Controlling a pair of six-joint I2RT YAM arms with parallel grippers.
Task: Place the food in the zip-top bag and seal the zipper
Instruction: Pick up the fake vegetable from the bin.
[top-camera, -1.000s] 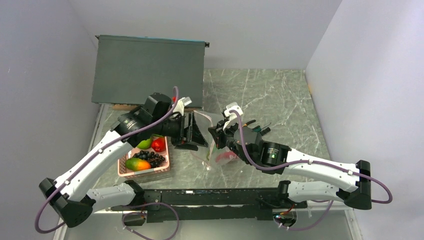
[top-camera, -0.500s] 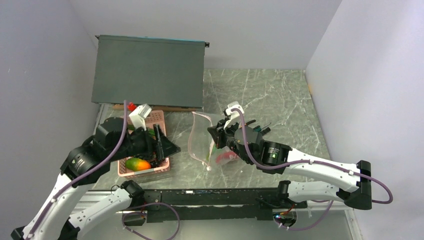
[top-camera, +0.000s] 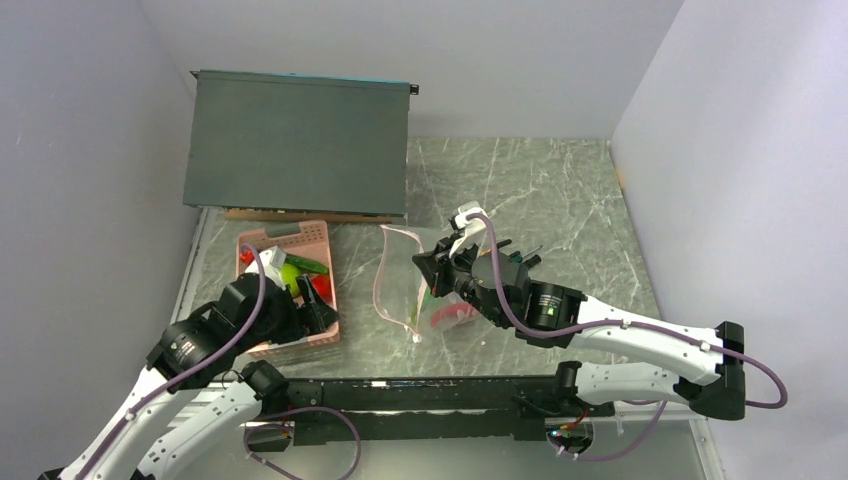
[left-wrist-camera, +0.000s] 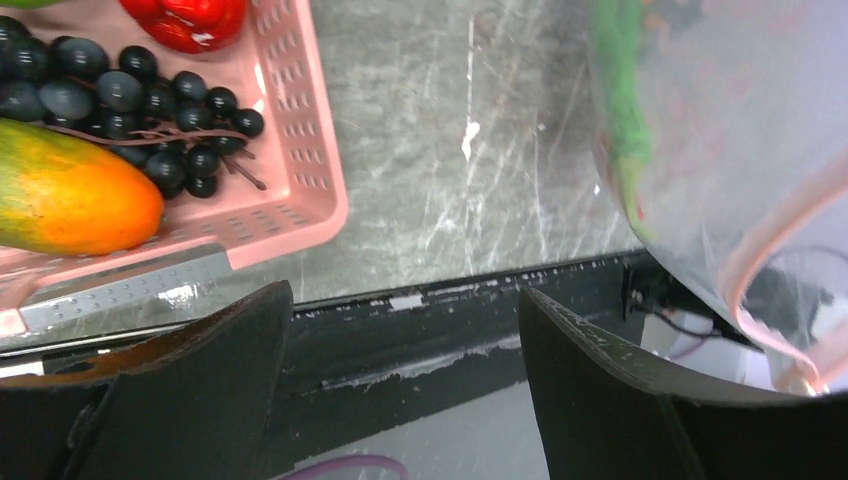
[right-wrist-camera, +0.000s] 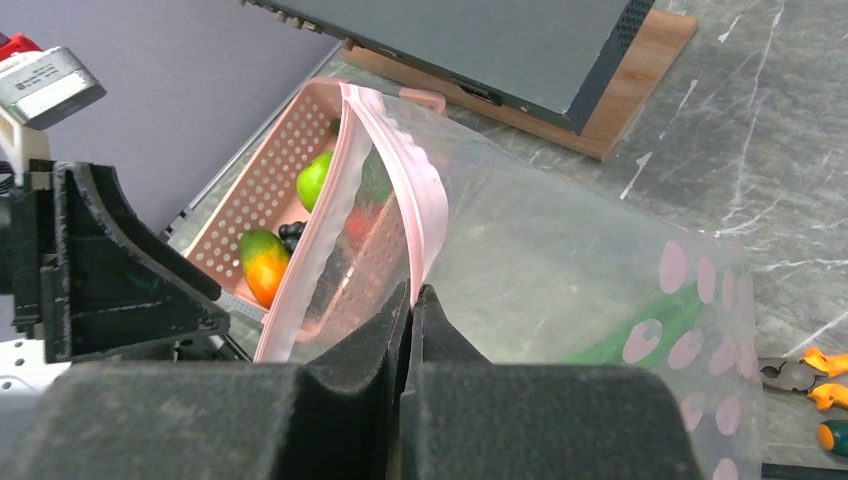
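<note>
— Right gripper (right-wrist-camera: 410, 300)?
— Pinched shut on the bag (right-wrist-camera: 560, 270) rim, mouth held upright; arm stretched leftward from its base.
— Left gripper (left-wrist-camera: 405, 330)?
— Spread wide, empty, low over the basket (left-wrist-camera: 300, 150) near edge; mango (left-wrist-camera: 70, 200), grapes (left-wrist-camera: 130, 100) inside. Arm folded close.

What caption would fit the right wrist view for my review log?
Right gripper shut on the zipper of the zip-top bag, its mouth held open toward the pink basket.
</note>
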